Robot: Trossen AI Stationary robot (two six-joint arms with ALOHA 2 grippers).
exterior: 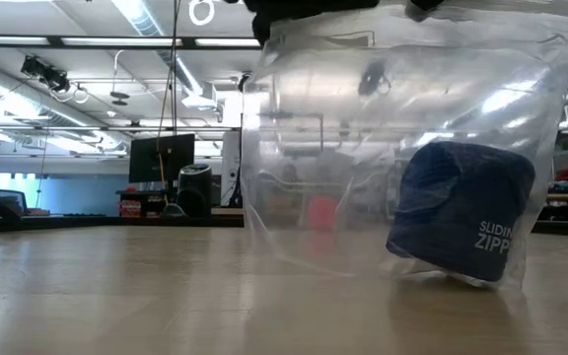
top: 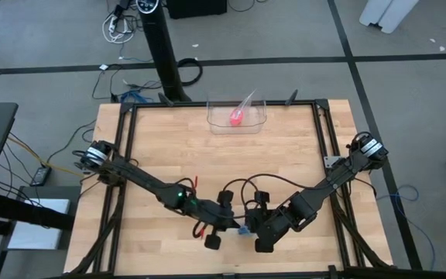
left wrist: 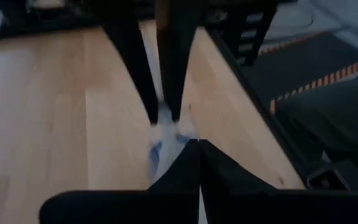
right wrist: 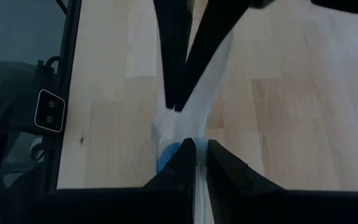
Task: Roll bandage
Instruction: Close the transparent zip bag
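Note:
A clear plastic bag (exterior: 402, 148) hangs between my two grippers near the table's near edge. The bandage (exterior: 461, 212) sits inside as a dark blue roll at the bottom of the bag, which reaches down to the tabletop. The roll also shows as a blue patch in the left wrist view (left wrist: 156, 152) and in the right wrist view (right wrist: 168, 155). My left gripper (top: 235, 226) and my right gripper (top: 255, 230) face each other, both shut on the bag's top. My left gripper pinches the bag's upper edge (left wrist: 178, 135) between its two shut fingers, slanting down from the table's left. The bag hangs below with the roll in it. My right gripper pinches the bag's upper edge (right wrist: 188, 127) between its two fingers, slanting down from the table's right, close beside the left fingers (right wrist: 176, 93). The bag hangs below it.
A clear plastic bin with a small pink-red roll (top: 236, 118) stands at the table's far edge. Black frame rails (top: 327, 155) run along the table's sides. Bare wood (top: 207, 163) lies between the arms and the far bin.

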